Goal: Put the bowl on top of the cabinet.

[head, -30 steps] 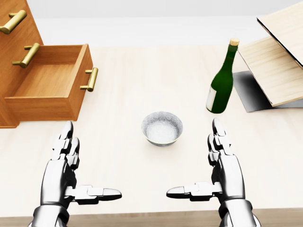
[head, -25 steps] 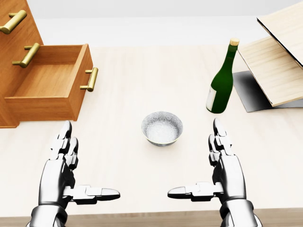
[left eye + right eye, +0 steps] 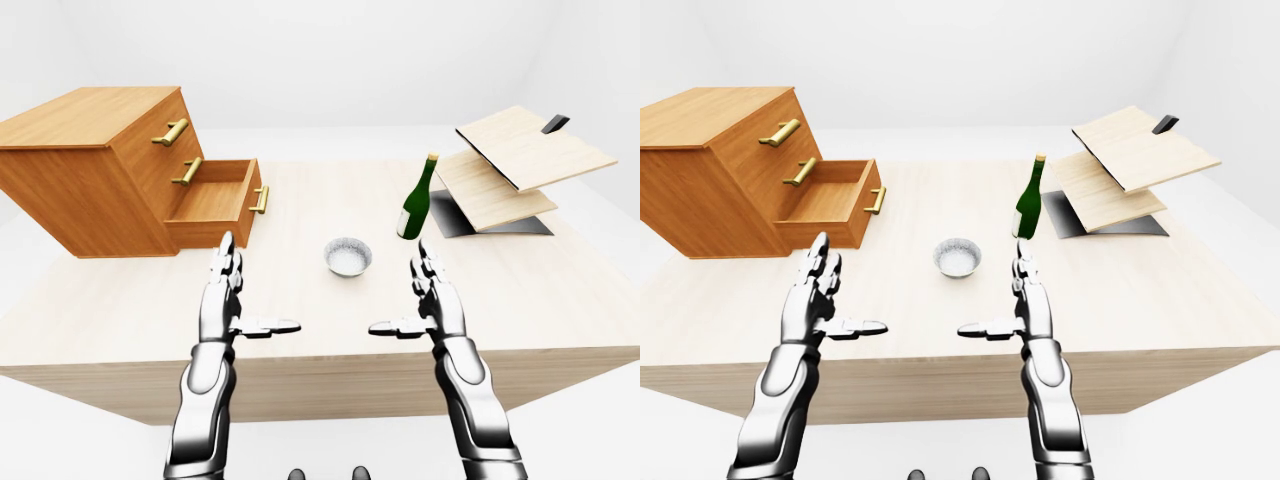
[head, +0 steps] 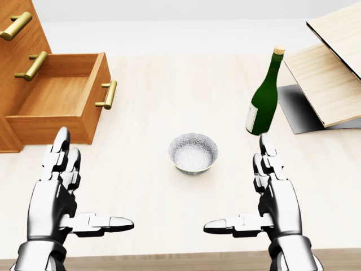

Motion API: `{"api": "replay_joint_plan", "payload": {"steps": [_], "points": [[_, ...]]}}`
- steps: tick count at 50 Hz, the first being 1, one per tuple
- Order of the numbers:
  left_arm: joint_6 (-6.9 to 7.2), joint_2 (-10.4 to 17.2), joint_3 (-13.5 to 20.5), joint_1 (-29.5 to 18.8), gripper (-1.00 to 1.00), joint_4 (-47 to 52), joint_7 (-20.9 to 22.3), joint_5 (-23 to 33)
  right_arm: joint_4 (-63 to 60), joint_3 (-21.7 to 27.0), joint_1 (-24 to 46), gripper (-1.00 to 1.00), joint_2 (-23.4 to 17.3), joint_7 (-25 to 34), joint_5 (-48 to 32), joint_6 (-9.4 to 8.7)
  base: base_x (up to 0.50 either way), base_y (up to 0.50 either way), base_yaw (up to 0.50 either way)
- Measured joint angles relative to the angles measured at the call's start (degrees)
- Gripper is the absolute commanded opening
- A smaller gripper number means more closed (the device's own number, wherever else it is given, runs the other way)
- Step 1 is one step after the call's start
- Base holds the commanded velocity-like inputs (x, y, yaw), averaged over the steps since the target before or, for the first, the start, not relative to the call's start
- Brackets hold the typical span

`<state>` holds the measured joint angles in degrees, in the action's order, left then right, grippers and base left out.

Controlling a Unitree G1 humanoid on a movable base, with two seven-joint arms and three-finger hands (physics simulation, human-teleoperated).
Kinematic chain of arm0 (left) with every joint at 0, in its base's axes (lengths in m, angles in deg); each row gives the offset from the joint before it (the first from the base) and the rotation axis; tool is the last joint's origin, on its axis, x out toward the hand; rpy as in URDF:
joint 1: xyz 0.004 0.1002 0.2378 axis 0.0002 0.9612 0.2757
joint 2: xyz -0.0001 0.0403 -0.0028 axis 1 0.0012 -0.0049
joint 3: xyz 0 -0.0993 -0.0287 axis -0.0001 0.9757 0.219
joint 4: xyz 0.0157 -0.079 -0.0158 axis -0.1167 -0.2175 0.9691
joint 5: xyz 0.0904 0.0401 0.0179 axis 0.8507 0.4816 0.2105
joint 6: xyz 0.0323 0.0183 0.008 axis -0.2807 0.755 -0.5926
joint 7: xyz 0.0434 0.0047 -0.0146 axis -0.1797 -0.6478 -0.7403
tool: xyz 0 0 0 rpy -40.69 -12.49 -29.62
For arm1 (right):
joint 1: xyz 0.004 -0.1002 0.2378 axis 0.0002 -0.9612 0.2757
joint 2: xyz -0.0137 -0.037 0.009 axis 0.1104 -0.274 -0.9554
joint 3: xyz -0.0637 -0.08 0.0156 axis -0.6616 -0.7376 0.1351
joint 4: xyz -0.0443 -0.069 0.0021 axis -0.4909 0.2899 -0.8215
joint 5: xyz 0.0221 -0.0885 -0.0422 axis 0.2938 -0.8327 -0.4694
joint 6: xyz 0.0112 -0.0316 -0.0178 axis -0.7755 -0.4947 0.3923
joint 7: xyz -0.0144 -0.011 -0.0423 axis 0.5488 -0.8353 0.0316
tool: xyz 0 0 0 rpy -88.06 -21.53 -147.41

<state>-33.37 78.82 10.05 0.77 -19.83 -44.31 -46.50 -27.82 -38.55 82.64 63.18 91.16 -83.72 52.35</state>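
A small grey bowl (image 4: 193, 153) stands upright on the pale wooden table (image 4: 169, 90), in the middle of the head view. The wooden cabinet (image 3: 95, 165) sits at the left, its bottom drawer (image 4: 56, 104) pulled out and empty. My left hand (image 4: 79, 192) is open below and left of the bowl, fingers straight, thumb pointing right. My right hand (image 4: 251, 192) is open below and right of the bowl, thumb pointing left. Neither hand touches the bowl.
A green wine bottle (image 4: 264, 96) stands upright to the right of the bowl, just above my right hand. Slanted wooden boards on a dark base (image 3: 510, 165) fill the right. The table's near edge (image 4: 169, 261) runs under my wrists.
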Motion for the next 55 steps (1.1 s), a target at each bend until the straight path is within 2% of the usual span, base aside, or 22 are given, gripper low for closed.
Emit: {"api": "replay_joint_plan", "payload": {"steps": [19, 31, 55], "points": [[0.0, 0.9, 3.3, -0.5, 1.0, 15.2, 1.3, -1.7, -13.3, 1.0, -0.5, 1.0, -0.2, 0.5, 1.0, 0.0, 0.0, 0.0, 0.0], [0.0, 1.6, 5.5, -1.4, 1.0, 22.5, 1.8, -3.2, -17.3, 1.9, -0.2, 1.0, -0.4, 0.5, 1.2, 0.0, 0.0, 0.0, 0.0], [0.0, 4.5, 12.1, -5.1, 1.0, 31.7, 1.7, -7.9, -18.8, 2.8, 0.0, 1.0, -0.7, 0.8, 2.0, 0.0, 0.0, 0.49, 0.0]]}}
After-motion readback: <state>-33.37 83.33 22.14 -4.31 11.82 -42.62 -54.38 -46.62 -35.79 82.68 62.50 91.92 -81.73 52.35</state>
